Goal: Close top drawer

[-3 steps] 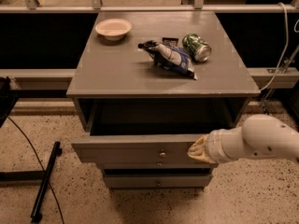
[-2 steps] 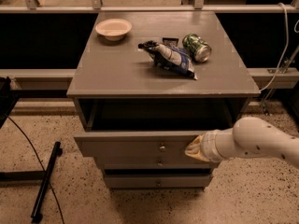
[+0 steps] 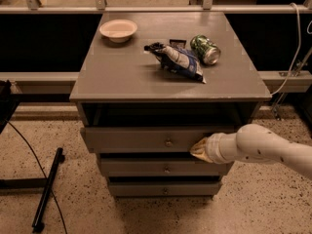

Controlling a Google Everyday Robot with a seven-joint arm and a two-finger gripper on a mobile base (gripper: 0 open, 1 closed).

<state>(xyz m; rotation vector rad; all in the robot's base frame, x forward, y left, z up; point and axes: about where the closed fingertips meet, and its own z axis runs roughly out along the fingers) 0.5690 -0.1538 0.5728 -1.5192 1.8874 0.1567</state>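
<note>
The top drawer (image 3: 136,139) is a wide grey drawer with a small round knob (image 3: 168,143) at its centre. It sticks out a little from the grey cabinet (image 3: 122,77). My gripper (image 3: 198,150) comes in from the right on a white arm (image 3: 263,147). Its tip rests against the drawer's front panel, just right of the knob.
On the cabinet top lie a white bowl (image 3: 118,30), a crumpled chip bag (image 3: 178,61) and a green can (image 3: 205,49) on its side. Two narrower drawers (image 3: 165,168) sit below the top one. A black stand leg (image 3: 48,189) lies on the speckled floor at the left.
The top drawer has slid back into the cabinet and sticks out less. My gripper has moved inward with it, against its front.
</note>
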